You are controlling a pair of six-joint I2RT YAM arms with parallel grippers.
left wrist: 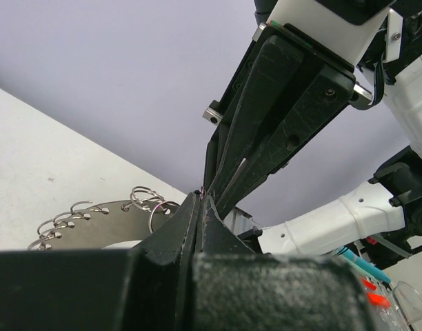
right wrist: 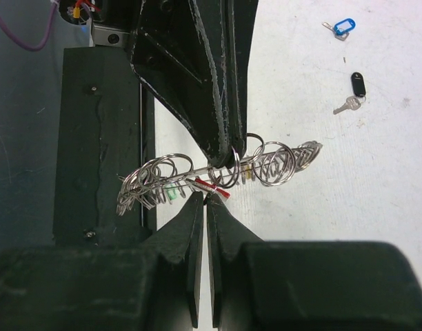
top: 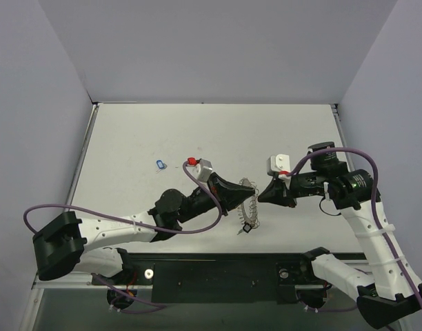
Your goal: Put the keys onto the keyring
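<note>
My right gripper (right wrist: 205, 198) is matt black plastic, grainy on the body, with finger edges scuffed pale. My left gripper (right wrist: 225, 155) has the same dull black finish, marked by whitish wear lines. The keyring (right wrist: 266, 164) is bright silver metal with polished, glinting wire loops, though from my left wrist its flat band looks a duller, brushed grey. The red key (right wrist: 212, 187) at my right fingertips has a glossy plastic tag. The bench (right wrist: 376, 172) is matt off-white and faintly speckled. On it, the blue key (right wrist: 342, 26) and black key (right wrist: 358, 84) have shiny plastic heads on pale bare metal. My purple cable (top: 338, 149) has a smooth sheath.
</note>
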